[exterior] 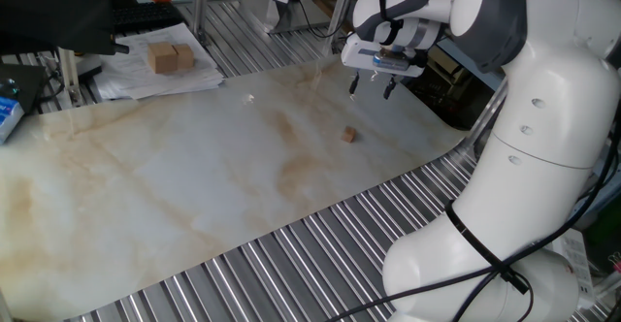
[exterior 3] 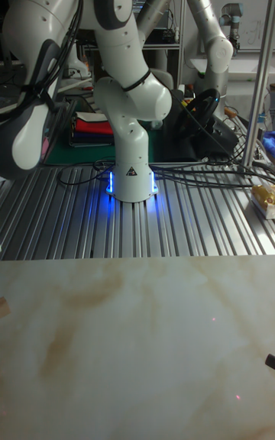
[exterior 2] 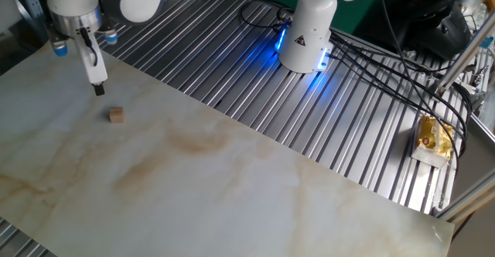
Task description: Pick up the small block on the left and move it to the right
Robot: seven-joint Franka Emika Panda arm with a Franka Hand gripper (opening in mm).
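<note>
Above the marble counter (exterior: 175,177), the tool (exterior: 372,87) hangs with its fingers spread and holds nothing.

One small block (exterior: 348,135) lies alone on the counter, near the tool but below it and a little to the side, not between the fingers. Because the cube is about as narrow as the fingertips, I judge that a descent slightly off centre could push it away or tip it instead of gripping it. Two larger tan blocks (exterior: 171,57) sit together on papers (exterior: 155,80), well apart.
</note>
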